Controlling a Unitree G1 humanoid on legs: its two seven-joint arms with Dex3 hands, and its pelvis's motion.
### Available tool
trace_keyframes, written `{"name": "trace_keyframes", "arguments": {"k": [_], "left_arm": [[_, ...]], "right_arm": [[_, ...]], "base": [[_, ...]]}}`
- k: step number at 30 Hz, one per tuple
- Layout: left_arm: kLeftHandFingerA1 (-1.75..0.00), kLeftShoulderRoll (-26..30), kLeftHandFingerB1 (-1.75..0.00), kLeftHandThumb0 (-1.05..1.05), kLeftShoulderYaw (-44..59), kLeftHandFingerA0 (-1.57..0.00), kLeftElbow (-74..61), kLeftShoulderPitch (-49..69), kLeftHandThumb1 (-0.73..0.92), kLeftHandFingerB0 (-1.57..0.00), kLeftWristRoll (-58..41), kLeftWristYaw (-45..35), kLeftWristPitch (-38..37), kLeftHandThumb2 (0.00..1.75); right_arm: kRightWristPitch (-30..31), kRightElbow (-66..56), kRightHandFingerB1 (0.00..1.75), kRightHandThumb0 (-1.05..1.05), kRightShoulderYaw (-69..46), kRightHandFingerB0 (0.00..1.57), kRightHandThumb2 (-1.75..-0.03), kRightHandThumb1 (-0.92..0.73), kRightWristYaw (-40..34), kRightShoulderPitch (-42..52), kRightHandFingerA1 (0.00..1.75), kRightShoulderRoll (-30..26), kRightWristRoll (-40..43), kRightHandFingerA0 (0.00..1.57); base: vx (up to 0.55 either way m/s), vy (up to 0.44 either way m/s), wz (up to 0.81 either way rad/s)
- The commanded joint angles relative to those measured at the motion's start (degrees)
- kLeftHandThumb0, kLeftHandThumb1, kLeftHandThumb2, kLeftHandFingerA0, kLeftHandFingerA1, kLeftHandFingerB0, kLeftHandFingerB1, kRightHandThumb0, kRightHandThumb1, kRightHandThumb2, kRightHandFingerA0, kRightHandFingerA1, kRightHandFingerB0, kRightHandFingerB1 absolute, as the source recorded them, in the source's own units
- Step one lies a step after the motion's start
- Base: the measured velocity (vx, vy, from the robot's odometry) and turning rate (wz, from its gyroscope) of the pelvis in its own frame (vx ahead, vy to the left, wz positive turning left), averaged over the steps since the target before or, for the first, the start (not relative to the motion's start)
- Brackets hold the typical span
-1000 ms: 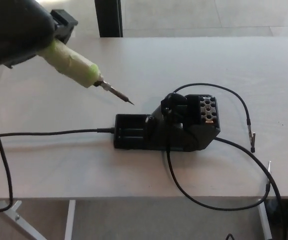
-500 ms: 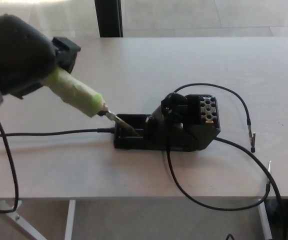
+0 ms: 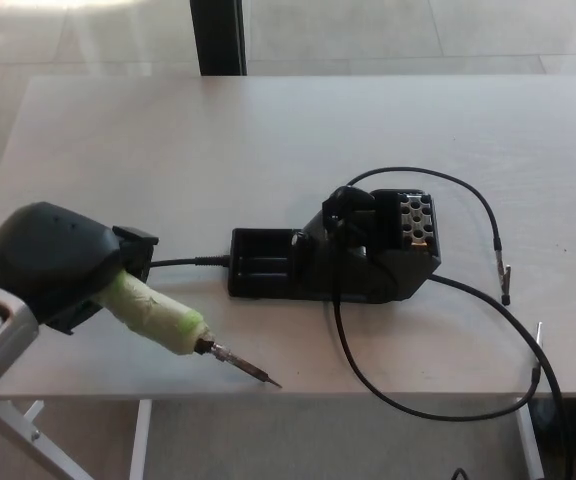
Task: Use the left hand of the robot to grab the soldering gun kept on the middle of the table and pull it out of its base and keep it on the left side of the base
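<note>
My left hand is shut on the soldering gun, which has a pale green handle and a thin metal tip pointing right and toward the table's front edge. The gun is out of its base and hangs low over the table's front left part. The black base stands in the middle of the table, to the right of the gun. Its holder end faces up and left. My right hand does not show.
A black cable runs from the base's left end toward my hand. Other black cables loop off the base's right side and over the front edge. The light wooden table ends just below the gun's tip.
My left hand has carried the soldering gun down and toward the table's front, from high at the far left to low at the front left of the base.
</note>
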Motion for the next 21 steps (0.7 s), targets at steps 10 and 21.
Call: {"name": "trace_keyframes", "arguments": {"k": [10,21], "left_arm": [[-1.62,0.7,-1.03,-0.16,-3.0,-0.88,6.6,-3.6,0.7,-0.76,3.6,3.0,4.6,0.75],[-1.11,0.1,-0.37,-0.48,-4.9,-0.29,5.6,-4.1,0.66,-0.04,4.2,0.1,7.2,0.59]], "right_arm": [[0.7,0.2,0.47,-1.05,0.0,0.53,-0.96,-0.69,0.3,0.1,0.59,-1.1,0.5,0.74],[0.5,-0.1,0.48,-1.05,0.1,0.58,-0.95,-0.58,0.4,0.0,0.65,-1.4,0.4,0.76]], "base": [[0.0,0.0,0.0],[0.0,0.0,0.0]]}}
